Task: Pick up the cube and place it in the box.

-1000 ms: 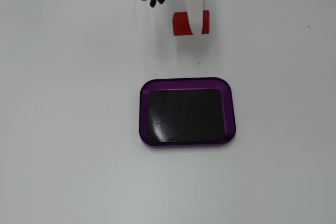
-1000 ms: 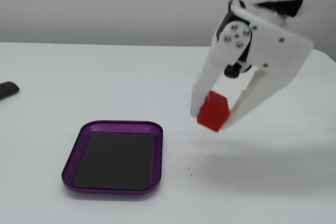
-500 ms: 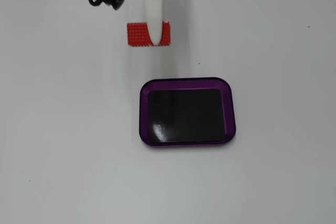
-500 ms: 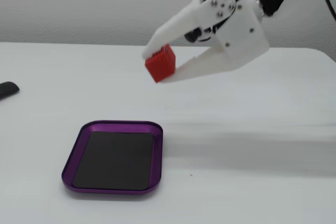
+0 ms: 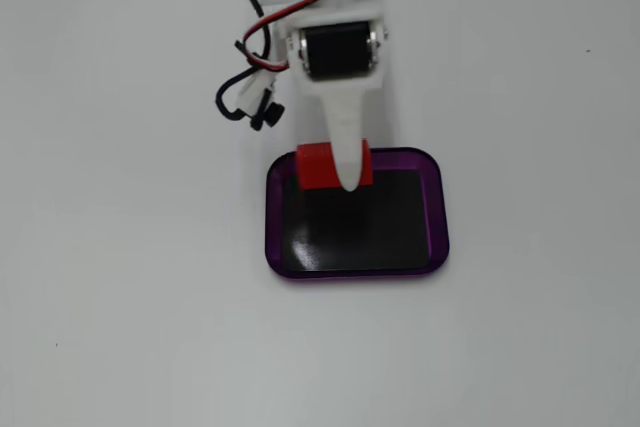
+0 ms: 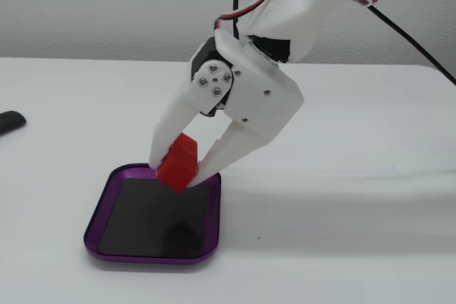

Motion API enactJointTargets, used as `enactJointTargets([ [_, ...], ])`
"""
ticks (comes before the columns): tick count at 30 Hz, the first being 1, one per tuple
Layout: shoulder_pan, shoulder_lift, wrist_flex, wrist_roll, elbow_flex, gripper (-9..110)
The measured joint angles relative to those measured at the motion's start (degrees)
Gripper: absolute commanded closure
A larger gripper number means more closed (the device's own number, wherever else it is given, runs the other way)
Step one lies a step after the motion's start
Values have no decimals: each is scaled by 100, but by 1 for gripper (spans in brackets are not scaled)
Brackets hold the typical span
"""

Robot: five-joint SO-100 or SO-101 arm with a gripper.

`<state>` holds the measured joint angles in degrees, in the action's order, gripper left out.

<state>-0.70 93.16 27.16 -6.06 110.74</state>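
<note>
1. At the far left of the side-on fixed view, a dark object [image 6: 10,122] lies on the table [image 6: 370,176], well away from the work.
2. The box [image 6: 107,191] sits empty, its black floor bare.
3. The gripper [image 6: 177,174] is clamped on the cube [image 6: 178,164], holding it in the air above the box's edge nearest the arm; from above, the cube [image 5: 318,168] overlaps that rim.
4. The pickup looks done. What's left, I'd say, is lowering and letting go.
</note>
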Motion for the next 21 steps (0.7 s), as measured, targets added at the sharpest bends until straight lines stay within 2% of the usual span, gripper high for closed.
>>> enactJointTargets([
  [14,-237,-44,246,-18,-53,101],
  [21,-193,-44,246,-18,-53,86],
])
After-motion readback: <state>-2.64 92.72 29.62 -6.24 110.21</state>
